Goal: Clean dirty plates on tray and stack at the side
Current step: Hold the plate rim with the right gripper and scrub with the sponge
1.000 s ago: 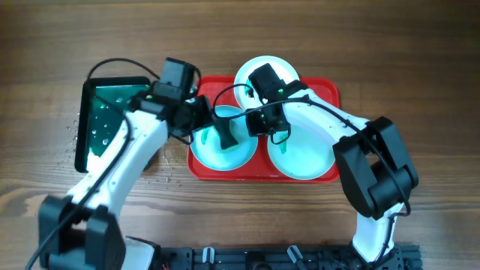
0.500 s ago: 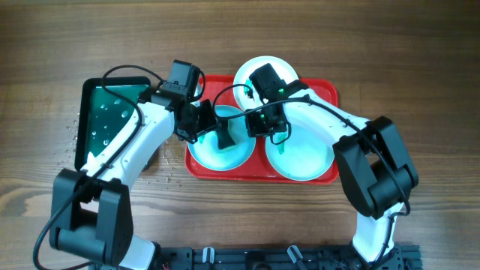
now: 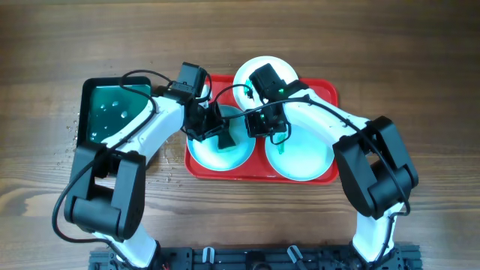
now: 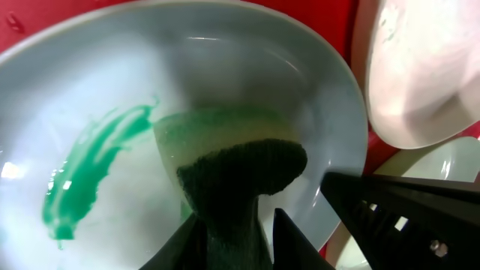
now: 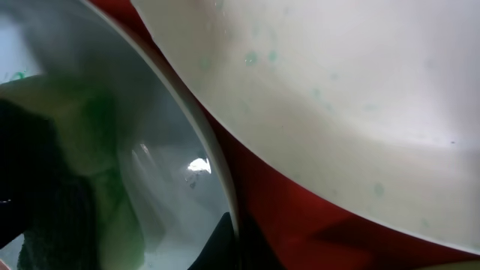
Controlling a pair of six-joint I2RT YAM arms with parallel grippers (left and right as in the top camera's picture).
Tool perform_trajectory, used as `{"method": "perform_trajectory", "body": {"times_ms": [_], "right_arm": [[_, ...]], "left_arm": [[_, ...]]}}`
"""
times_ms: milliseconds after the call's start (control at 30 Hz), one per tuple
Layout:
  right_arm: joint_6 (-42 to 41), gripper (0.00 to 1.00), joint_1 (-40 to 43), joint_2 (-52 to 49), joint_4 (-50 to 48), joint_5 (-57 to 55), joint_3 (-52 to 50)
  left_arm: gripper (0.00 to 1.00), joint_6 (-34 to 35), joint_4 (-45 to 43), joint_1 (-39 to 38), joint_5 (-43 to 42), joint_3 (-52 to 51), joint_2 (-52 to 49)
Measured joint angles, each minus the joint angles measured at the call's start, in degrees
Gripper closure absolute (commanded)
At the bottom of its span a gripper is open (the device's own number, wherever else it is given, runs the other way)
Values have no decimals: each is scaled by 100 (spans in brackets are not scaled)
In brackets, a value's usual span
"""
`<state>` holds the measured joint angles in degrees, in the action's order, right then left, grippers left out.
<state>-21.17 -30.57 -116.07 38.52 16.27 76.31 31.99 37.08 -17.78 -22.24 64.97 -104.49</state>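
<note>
Left jaws closing around dark green scouring sponge (image 4: 240,176), pressed into teal-smeared pale-blue round plate (image 3: 217,156) on large red plastic tray (image 3: 332,96). Right jaws at that plate's rim, grip unclear. Second pale-blue plate (image 3: 304,159) and white plate (image 3: 244,73) crowd alongside. Small dark green tray (image 3: 105,112) left on wooden desk (image 3: 420,60).

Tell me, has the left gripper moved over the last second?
Yes. The left gripper, still closing around the sponge, has shifted slightly right, from the red tray's left rim further over the pale-blue plate.
</note>
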Motion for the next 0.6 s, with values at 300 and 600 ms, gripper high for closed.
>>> {"method": "perform_trajectory", "body": {"times_ms": [300, 600], "right_arm": [[0, 95, 0, 0, 0, 2, 0], [0, 95, 0, 0, 2, 2, 0]], "left_arm": [[74, 0, -4, -50, 127, 0, -37], [78, -2, 0, -227, 350, 0, -55]]}}
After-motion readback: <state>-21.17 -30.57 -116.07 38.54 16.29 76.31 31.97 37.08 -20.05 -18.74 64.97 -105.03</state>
